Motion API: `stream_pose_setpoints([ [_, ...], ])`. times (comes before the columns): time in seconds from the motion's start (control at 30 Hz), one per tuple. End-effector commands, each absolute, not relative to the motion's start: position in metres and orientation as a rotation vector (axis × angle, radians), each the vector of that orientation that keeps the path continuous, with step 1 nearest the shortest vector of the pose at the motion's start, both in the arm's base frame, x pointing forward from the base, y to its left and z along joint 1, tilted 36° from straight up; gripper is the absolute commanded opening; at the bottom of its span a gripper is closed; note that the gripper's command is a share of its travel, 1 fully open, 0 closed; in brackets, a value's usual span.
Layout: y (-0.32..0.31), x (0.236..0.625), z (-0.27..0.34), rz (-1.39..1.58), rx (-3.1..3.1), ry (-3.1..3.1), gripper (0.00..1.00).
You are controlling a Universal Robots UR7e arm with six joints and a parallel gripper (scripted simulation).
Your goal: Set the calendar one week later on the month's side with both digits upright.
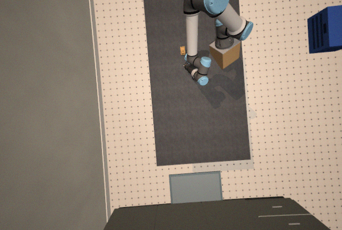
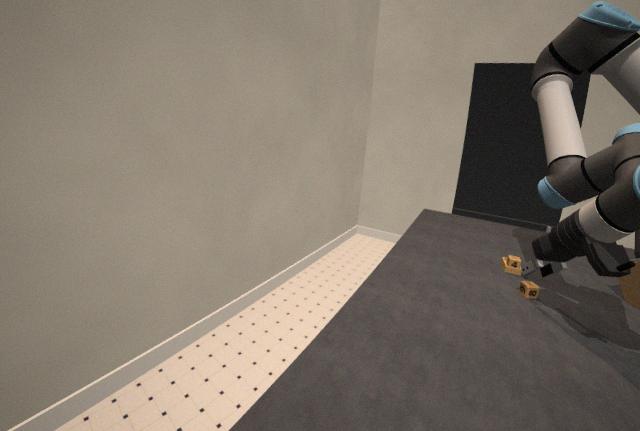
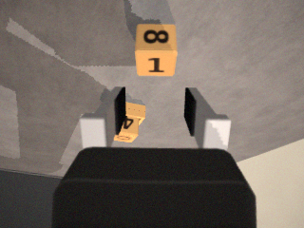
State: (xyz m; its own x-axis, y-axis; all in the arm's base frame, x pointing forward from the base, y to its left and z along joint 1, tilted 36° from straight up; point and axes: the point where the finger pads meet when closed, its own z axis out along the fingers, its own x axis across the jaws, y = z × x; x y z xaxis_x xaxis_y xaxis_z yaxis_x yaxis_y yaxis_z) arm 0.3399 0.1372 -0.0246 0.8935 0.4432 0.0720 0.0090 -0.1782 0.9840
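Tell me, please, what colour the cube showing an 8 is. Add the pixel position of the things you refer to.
The cube (image 2: 528, 289) (image 3: 156, 50) is orange, clearest in the wrist view.

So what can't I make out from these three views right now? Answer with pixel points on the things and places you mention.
- Month's name on the tray (image 2: 511, 271) (image 3: 136, 112): too small in the exterior view; no lettering readable in the wrist view.
- Digits on the cube in the tray (image 2: 513, 261) (image 3: 128, 124), top view: too small.
- Tray floor, wrist view: partly hidden by that cube and a gripper finger.
- Underside of the loose cube (image 2: 528, 289) (image 3: 156, 49): faces down in the exterior view.
- Gripper's fingertips, top view: too small to tell their gap.
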Motion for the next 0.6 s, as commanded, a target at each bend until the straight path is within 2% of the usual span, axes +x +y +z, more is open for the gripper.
stream_pose_setpoints([
  [0.0,0.133,0.343,-0.032,0.401,1.717,0.347,0.87],
  [0.57,0.119,0.351,-0.054,0.401,1.717,0.347,0.87],
])
